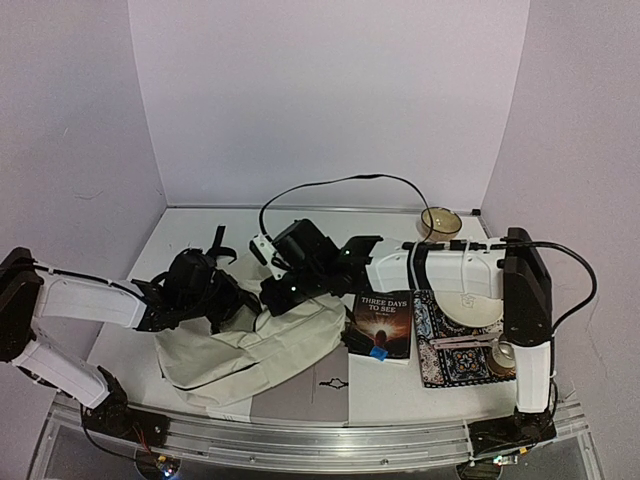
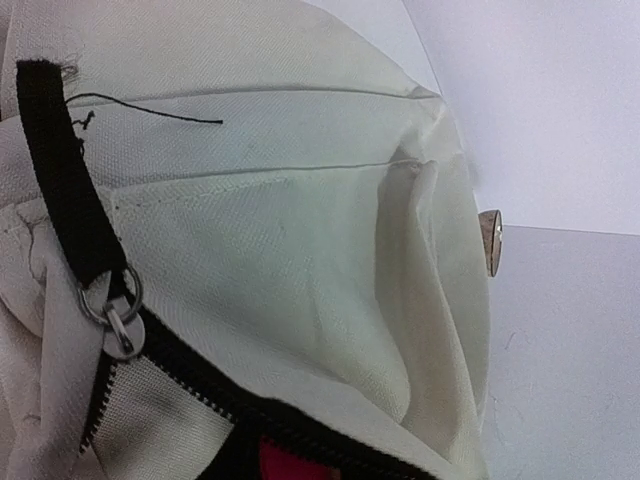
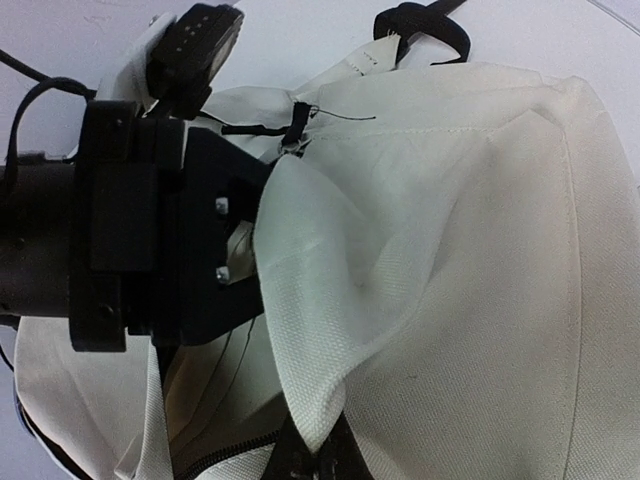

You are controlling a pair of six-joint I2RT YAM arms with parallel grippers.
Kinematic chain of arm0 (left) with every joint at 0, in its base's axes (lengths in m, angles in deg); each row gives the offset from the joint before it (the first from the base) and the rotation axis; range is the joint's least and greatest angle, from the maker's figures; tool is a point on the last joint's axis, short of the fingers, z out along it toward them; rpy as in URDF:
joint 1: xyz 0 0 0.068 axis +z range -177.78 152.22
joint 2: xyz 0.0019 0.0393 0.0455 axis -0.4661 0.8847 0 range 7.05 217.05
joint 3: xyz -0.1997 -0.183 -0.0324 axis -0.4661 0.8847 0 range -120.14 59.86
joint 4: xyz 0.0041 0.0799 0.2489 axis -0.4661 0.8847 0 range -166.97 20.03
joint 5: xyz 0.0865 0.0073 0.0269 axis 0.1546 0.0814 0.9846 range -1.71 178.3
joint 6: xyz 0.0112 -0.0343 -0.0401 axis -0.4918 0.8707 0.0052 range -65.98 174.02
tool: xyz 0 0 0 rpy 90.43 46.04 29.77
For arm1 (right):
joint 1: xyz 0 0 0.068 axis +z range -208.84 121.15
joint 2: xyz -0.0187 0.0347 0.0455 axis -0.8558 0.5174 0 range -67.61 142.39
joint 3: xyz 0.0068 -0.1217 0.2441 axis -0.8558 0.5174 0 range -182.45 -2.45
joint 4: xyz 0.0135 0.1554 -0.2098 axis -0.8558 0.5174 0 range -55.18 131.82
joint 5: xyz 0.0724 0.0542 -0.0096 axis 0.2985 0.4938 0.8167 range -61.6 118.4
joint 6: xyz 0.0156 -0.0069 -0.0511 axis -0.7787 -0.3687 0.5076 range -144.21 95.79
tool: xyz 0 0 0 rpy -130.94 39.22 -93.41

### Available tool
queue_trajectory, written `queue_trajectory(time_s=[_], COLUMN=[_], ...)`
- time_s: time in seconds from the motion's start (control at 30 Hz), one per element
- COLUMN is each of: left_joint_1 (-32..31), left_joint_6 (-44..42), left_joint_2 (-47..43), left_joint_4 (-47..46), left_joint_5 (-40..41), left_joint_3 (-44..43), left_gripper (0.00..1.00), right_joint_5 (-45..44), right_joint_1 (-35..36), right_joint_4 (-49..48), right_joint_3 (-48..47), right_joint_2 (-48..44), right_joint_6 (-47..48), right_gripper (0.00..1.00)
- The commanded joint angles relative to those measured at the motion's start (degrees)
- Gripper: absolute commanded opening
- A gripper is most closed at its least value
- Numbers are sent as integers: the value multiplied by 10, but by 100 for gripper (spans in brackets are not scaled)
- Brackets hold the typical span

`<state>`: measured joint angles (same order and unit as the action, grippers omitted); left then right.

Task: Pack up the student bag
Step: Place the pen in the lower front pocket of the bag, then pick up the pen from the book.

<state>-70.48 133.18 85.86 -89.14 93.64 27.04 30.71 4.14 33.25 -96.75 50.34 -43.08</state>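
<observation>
**Bag pinched on the table**

From above, the bag (image 1: 250, 350) is seen lying on the table (image 1: 400, 385), just left of a book (image 1: 382, 322). Its top edge is met by the left gripper (image 1: 232, 302) and the right gripper (image 1: 282, 293).

In the left wrist view, mostly cream cloth and a black zip (image 2: 190, 370) are seen. Whether that tool is spread or pressed together cannot be told.

In the right wrist view, the right gripper is pressed together, and a fold of the bag is pinched.

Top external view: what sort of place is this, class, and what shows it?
Probably a robotics lab workstation: a left arm and right arm bolted to a metal rail edging a white table, plain walls boxing it in, plus a cream backpack and book.
</observation>
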Motion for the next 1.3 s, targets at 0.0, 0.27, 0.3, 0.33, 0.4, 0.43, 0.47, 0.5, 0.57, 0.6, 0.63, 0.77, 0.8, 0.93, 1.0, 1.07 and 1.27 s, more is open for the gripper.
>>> queue_trajectory(time_s=[0.0, 0.27, 0.3, 0.33, 0.4, 0.43, 0.47, 0.5, 0.57, 0.6, 0.63, 0.77, 0.8, 0.93, 1.0, 1.07, 1.27], left_joint_1=[6, 7, 7, 7, 6, 7, 7, 7, 7, 7, 7, 7, 7, 7, 7, 7, 6], left_joint_6=[-25, -56, -57, -60, -67, -72, -75, -76, -76, -75, -75, -83, -86, -129, -148, -164, -206], left_joint_2=[27, 21, 16, 9, -3, -8, -13, -18, -30, -37, -45, -83, -93, -143, -173, -196, -250], left_joint_4=[-48, -47, -47, -47, -46, -45, -45, -44, -40, -37, -34, 5, 35, 132, 174, 213, 288], left_joint_5=[-7, -24, -23, -22, -25, -29, -32, -36, -40, -41, -43, -43, -36, -9, 6, 22, 63], left_joint_3=[-45, -26, -19, -13, -3, 0, 4, 9, 21, 27, 32, 46, 40, 16, 8, -2, -22], left_gripper=[28, 56, 59, 63, 70, 72, 74, 76, 77, 77, 77, 74, 74, 74, 76, 77, 83], right_joint_5=[31, -8, -10, -13, -20, -22, -23, -24, -38, -39, -40, -42, -43, -41, -32, -28, -34], right_joint_1=[5, 3, 1, 0, -2, -3, -4, -6, -8, -9, -10, -13, -13, -16, -16, -16, -19], right_joint_4=[-36, -36, -36, -36, -36, -36, -36, -36, -35, -35, -35, -31, -28, -20, -15, -10, 44], right_joint_3=[5, 24, 26, 28, 31, 33, 34, 36, 39, 40, 42, 46, 47, 52, 53, 57, 92], right_joint_2=[-13, -23, -24, -25, -25, -25, -25, -25, -25, -25, -26, -29, -30, -31, -36, -46, -99], right_joint_6=[-12, -2, -1, 0, 0, 1, 2, 2, 2, 2, 2, 7, 9, 11, 11, 12, 38], right_gripper=[0, 0, 0, 0, 0, 0, 0, 0, 0, 0, 0, 1, 3, 11, 14, 20, 41])
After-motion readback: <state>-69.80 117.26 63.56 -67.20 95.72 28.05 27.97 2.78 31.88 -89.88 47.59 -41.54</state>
